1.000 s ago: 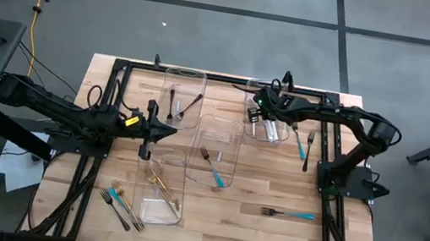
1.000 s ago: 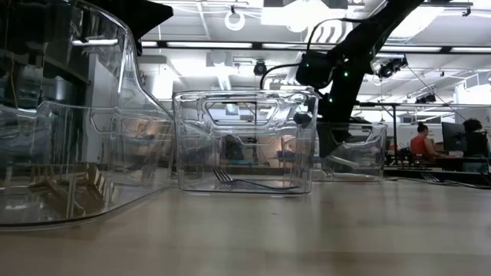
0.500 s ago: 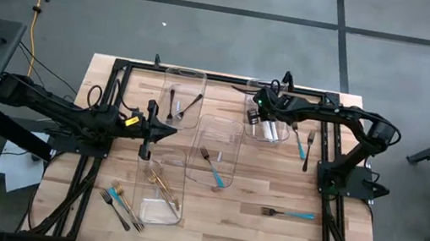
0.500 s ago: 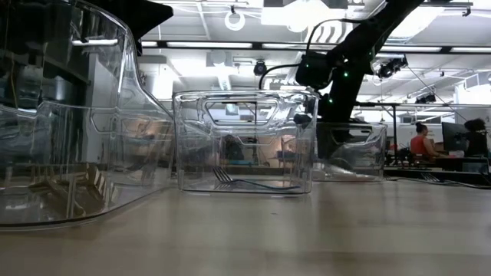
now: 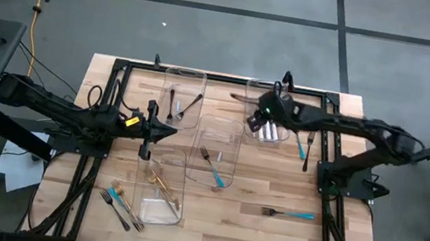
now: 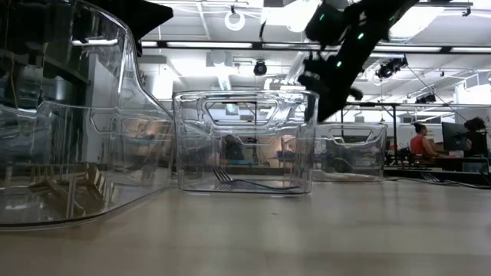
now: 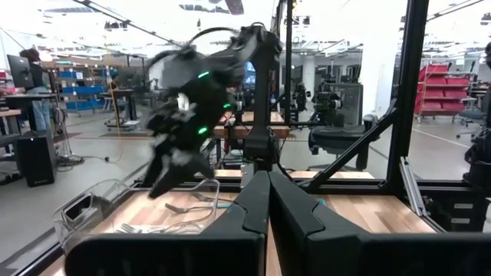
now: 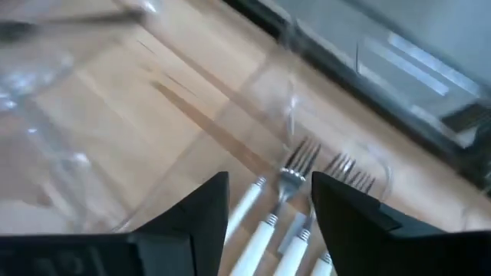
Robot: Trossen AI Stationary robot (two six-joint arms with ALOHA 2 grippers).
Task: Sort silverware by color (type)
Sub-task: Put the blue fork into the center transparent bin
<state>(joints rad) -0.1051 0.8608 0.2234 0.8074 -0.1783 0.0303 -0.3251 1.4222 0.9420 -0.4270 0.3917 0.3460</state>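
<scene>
Wooden counter [image 5: 250,228], forks mid-sort
Your right gripper [image 8: 268,201] hangs released, empty, upper right; left [image 5: 169,132] clenched; grip each light, stiff, slippery teal fork [image 5: 286,213] mid-handle

A silver fork [image 6: 249,182] lies in the middle clear bin [image 6: 244,142], right gripper [image 6: 318,98] above the upper-right bin.

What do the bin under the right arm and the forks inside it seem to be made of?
Bin: probably clear, glossy plastic, since the wood grain shows through its walls. Forks: heads look like shiny silver metal, with bright reflections; handles look like white plastic, smooth and opaque, though that is uncertain.
</scene>
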